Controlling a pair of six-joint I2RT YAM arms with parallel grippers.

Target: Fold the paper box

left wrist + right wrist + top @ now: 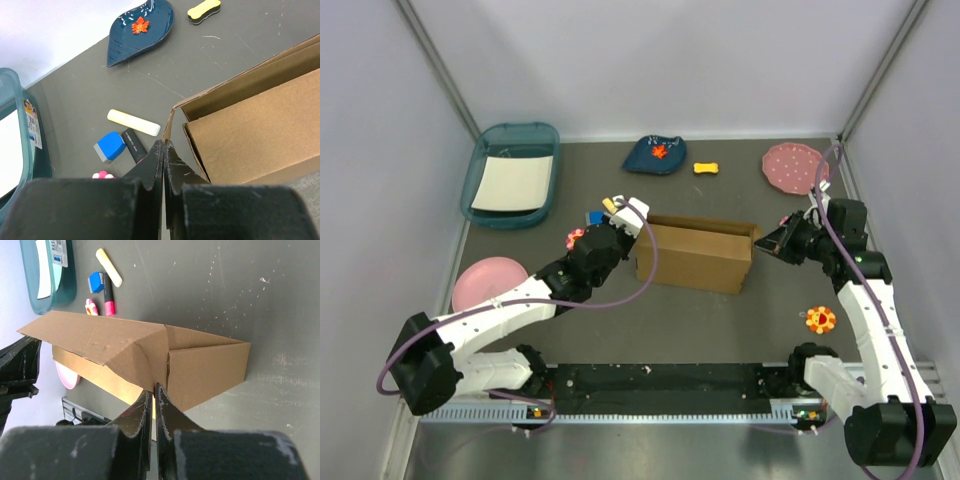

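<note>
The paper box (698, 253) is a brown cardboard mailer standing in the middle of the table, its long lid panel partly raised. My left gripper (638, 228) is at its left end. In the left wrist view its jaws (164, 145) are shut, tips against the box's corner edge (172, 117), with the open inside (250, 130) to the right. My right gripper (767, 243) is at the box's right end. In the right wrist view its jaws (154, 388) are shut on the bent corner of the lid flap (142, 360), above the end wall (210, 372).
A teal tray (480, 175) with a white sheet stands back left. A blue leaf dish (655, 155), a yellow bone toy (706, 168) and a pink plate (792, 167) lie behind the box. Another pink plate (485, 282) lies at left. Chalk (133, 122), a blue eraser (110, 146) and a marker (132, 145) lie by the box's left end. An orange flower toy (820, 319) lies front right.
</note>
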